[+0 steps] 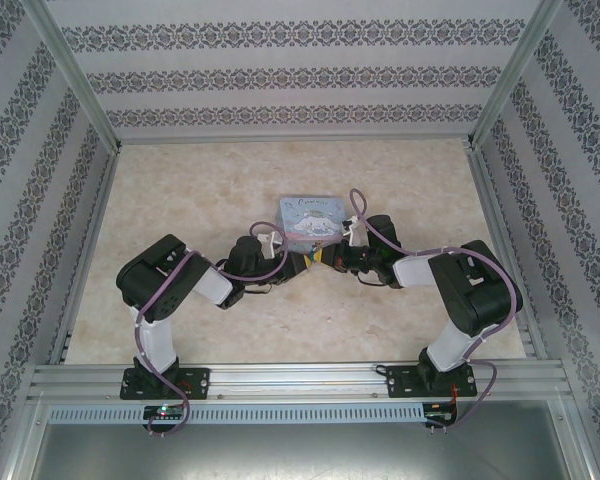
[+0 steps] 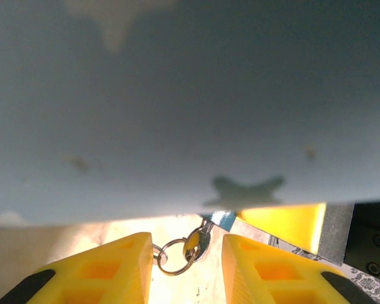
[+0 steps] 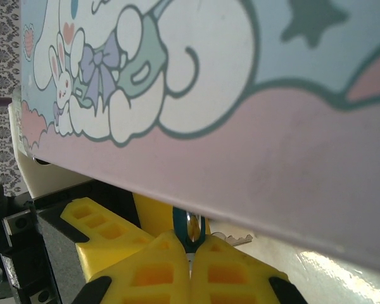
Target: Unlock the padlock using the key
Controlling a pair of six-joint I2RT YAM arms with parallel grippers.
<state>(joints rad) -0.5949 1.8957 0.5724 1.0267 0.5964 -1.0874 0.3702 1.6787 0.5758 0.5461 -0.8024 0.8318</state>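
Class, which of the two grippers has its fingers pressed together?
The right gripper: its yellow fingers meet, pinching the blue padlock at their tips. The left gripper holds its fingers apart, a key ring between them.

We see soft, even light from above on the surface (image 1: 230,190). At the left wrist, the tin box (image 2: 177,107) is blurred and shadowed, with glare beneath.

Grey floral-banded wallpaper is covering the far wall (image 1: 290,75), the left wall (image 1: 30,190) and the right wall (image 1: 575,190). A beige marbled desk (image 1: 180,190) is lying between them under soft, even light, and an aluminium rail (image 1: 300,378) is running along its near edge.
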